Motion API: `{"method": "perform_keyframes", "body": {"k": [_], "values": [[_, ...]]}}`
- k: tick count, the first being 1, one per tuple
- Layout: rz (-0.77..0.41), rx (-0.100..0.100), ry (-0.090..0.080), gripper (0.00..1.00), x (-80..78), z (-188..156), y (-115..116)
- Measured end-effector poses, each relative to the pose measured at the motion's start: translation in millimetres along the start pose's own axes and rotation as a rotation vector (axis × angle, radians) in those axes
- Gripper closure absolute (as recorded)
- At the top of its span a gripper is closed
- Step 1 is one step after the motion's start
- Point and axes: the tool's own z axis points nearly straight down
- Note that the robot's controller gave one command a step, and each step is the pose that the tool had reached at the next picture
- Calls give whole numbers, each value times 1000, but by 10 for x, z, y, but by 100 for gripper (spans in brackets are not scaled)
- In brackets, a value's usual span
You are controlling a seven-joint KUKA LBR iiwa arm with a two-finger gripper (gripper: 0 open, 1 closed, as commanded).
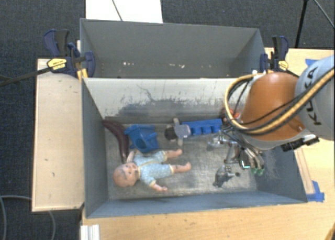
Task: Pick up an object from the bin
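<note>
While one doll [149,172] lies, one pincer [226,175] hangs apart

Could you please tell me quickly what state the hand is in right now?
Hand: whether it is open or closed cannot be told; it is down at the right end of the bin, apart from the baby doll.

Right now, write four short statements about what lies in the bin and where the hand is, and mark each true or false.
1. The baby doll in pale blue clothes lies on the floor of the grey metal bin, left of the hand. True.
2. The hand holds the doll. False: it is apart from it, near the bin's right side.
3. A blue plastic toy lies behind the doll. True.
4. The dark maroon curved piece lies by the right wall. False: by the left wall.
</note>
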Motion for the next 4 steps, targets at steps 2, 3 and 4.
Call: {"method": "perform_keyframes", "body": {"k": [2, 3, 4], "values": [[-91, -1, -11, 100, -67, 843, 413], [-91, -1, -11, 100, -67, 843, 413], [-142, 1, -9, 100, 29, -609, 603]]}}
